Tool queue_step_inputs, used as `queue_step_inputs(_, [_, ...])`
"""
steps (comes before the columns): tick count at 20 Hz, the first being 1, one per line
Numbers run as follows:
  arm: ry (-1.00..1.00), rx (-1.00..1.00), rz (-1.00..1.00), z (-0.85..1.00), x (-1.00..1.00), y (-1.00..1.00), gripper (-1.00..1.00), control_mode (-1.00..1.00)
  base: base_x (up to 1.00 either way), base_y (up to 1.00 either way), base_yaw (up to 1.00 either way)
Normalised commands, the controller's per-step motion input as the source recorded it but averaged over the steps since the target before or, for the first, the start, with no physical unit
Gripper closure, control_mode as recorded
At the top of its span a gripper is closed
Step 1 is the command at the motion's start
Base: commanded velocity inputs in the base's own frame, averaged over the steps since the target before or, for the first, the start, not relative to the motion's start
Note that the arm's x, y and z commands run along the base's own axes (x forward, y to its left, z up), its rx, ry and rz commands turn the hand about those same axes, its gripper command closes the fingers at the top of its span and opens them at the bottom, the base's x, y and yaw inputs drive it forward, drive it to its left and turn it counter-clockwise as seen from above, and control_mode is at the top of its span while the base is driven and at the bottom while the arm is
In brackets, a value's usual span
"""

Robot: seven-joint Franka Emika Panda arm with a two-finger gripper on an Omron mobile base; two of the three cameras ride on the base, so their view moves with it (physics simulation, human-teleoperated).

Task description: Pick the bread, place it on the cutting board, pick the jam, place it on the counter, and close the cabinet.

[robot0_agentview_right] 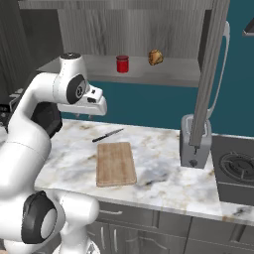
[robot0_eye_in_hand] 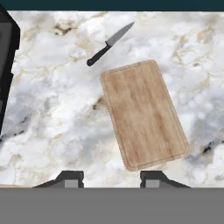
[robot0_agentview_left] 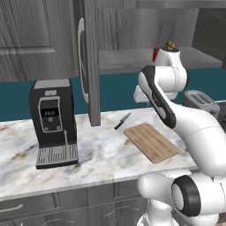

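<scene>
The bread [robot0_agentview_right: 156,57] and the red jam [robot0_agentview_right: 122,63] stand side by side on the shelf of the open cabinet [robot0_agentview_right: 208,74], high above the counter [robot0_agentview_right: 163,149]. From the left base view the bread [robot0_agentview_left: 170,44] peeks over the arm and the jam [robot0_agentview_left: 155,54] is mostly hidden behind it. The cutting board [robot0_eye_in_hand: 143,113] lies bare on the marble. My gripper [robot0_agentview_right: 84,115] hovers over the counter above the board's far left end, pointing down; its fingertips [robot0_eye_in_hand: 72,178] stand apart with nothing between them.
A black-handled knife [robot0_eye_in_hand: 109,43] lies just beyond the board. A coffee machine [robot0_agentview_left: 53,121] stands to the left, a toaster [robot0_agentview_right: 195,141] and stove [robot0_agentview_right: 235,171] to the right. The cabinet door [robot0_agentview_left: 91,62] juts out over the counter.
</scene>
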Motion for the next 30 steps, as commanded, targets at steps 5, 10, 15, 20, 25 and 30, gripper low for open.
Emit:
queue_step_inputs(5, [0.0,0.0,0.0,0.08,0.0,-0.1,-1.0,-1.0,0.0,0.0,0.0])
queue_step_inputs(10, [-0.01,0.0,0.0,0.24,0.02,-0.21,-1.0,-1.0,0.0,0.0,0.0])
queue_step_inputs(15, [-0.04,0.0,0.0,0.3,0.08,-0.28,-1.0,-1.0,0.0,0.0,0.0])
queue_step_inputs(20, [-0.05,0.0,0.0,0.29,0.15,-0.26,-1.0,-1.0,0.0,0.0,0.0])
queue_step_inputs(25, [-0.07,0.0,0.0,0.31,0.24,-0.23,-1.0,-1.0,0.0,0.0,0.0])
queue_step_inputs(30, [-0.09,0.0,0.0,0.33,0.34,-0.13,-1.0,-1.0,0.0,0.0,0.0])
